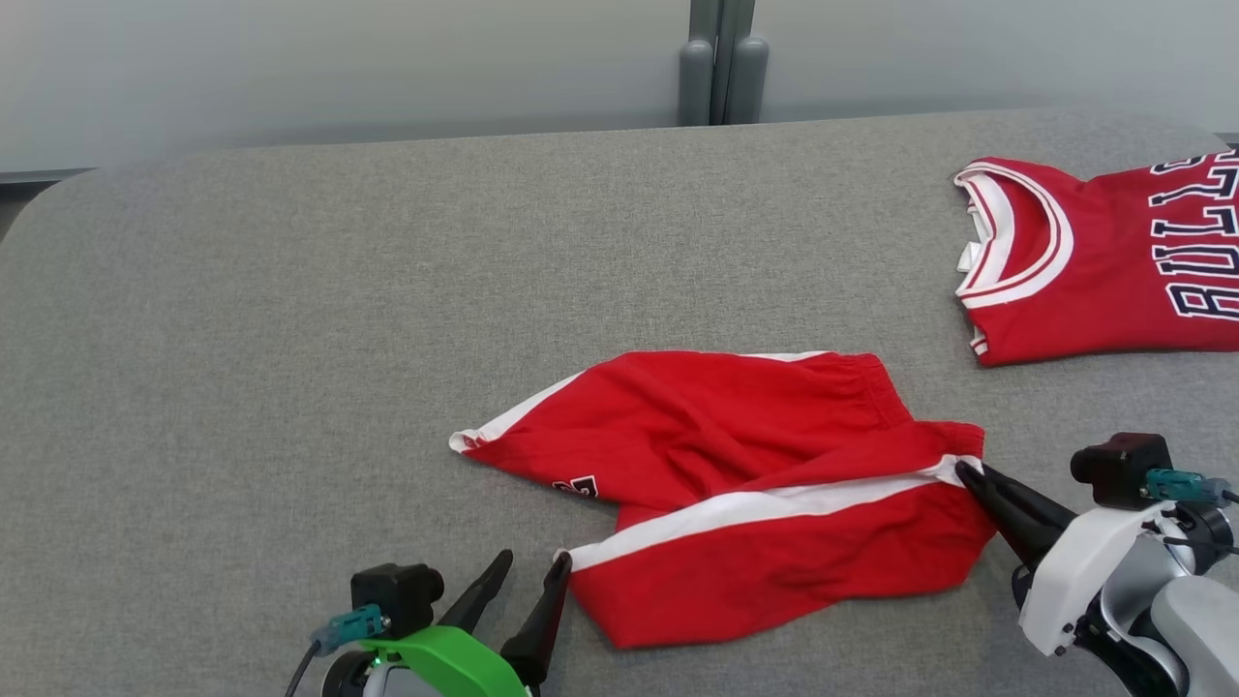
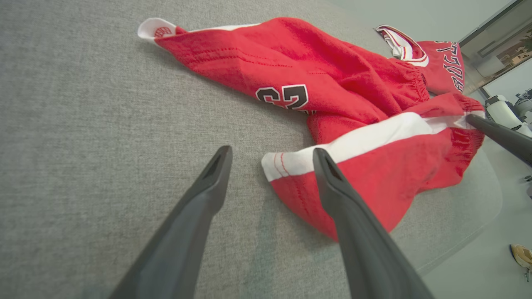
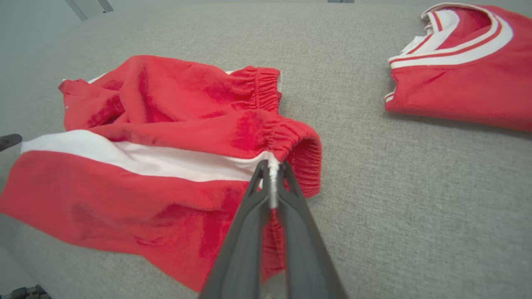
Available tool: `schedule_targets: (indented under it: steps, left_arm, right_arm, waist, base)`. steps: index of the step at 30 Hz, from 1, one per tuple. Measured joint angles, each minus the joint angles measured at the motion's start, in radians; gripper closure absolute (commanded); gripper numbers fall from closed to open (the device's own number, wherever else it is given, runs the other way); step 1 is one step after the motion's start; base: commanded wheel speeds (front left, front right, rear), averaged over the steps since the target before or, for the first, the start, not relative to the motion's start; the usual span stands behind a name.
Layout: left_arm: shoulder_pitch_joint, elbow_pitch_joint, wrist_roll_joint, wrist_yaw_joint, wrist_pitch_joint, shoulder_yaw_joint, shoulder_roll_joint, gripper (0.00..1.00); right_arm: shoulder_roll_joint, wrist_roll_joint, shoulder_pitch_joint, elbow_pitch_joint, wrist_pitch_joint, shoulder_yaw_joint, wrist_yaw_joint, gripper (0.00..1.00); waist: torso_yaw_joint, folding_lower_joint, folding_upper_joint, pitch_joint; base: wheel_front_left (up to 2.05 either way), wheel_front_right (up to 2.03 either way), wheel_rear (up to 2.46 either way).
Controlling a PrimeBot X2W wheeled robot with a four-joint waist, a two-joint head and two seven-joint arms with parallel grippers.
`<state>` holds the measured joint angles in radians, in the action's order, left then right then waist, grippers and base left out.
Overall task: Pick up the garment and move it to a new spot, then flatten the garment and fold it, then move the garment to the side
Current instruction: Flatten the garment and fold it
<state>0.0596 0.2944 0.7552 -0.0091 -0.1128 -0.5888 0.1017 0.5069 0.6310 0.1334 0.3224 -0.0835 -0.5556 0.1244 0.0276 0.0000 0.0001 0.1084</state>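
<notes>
The red basketball shorts (image 1: 736, 465) lie crumpled on the grey fabric-covered tabletop (image 1: 290, 339), near its front edge and a little right of its middle. One leg runs off to the left and ends in a white-trimmed corner. The other leg is folded over the front of the shorts, with a broad white side stripe (image 1: 774, 503) running along it from hem to waist. A dark number 23 (image 2: 286, 97) shows on the leg underneath, partly covered by the fold. The gathered elastic waistband (image 3: 299, 145) forms the right end of the shorts.

The right end effector (image 1: 968, 471) sits at that right end. Its two dark fingers are pressed together on the waistband, just where the white stripe meets it, with a ridge of white fabric pinched between the tips.

The left end effector (image 1: 534, 560) sits at the shorts' front left corner with its fingers spread wide and holding nothing. In the left wrist view, the white hem corner of the folded leg lies between the two fingers. Whether either finger touches the cloth cannot be told.

A red Bulls jersey (image 1: 1094, 261) with a white and red collar lies flat behind and to the right of the shorts, well apart from them.
</notes>
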Motion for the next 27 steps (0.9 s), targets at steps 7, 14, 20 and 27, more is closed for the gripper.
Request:
schedule_targets:
  steps: [7, 14, 20, 27]
  left_arm:
    - [0.001, -0.028, 0.021, -0.009, 0.028, 0.01, 0.003, 0.0]
    - [0.002, -0.051, 0.036, -0.017, 0.051, 0.011, 0.007, 0.0]
    - [0.002, -0.068, 0.043, -0.035, 0.093, -0.009, 0.009, 0.0]
    - [0.024, -0.062, 0.035, -0.053, 0.149, -0.061, 0.011, 0.0]
  right_arm:
    - [0.05, -0.032, -0.036, 0.043, 0.001, -0.023, 0.0, 1.0]
    - [0.098, -0.091, -0.047, 0.081, 0.027, -0.06, 0.0, 1.0]
    - [0.091, -0.091, -0.06, 0.094, 0.026, -0.064, 0.0, 1.0]
    - [0.08, -0.085, -0.06, 0.103, 0.022, -0.069, 0.0, 1.0]
  waist:
    - [0.003, 0.0, 0.0, 0.002]
    - [0.0, 0.0, 0.0, 0.003]
    - [-0.005, 0.0, 0.0, 0.003]
    - [-0.01, 0.0, 0.0, 0.0]
  base:
    - [0.0, 0.0, 0.0]
    - [0.0, 0.0, 0.0]
    - [0.0, 0.0, 0.0]
    - [0.0, 0.0, 0.0]
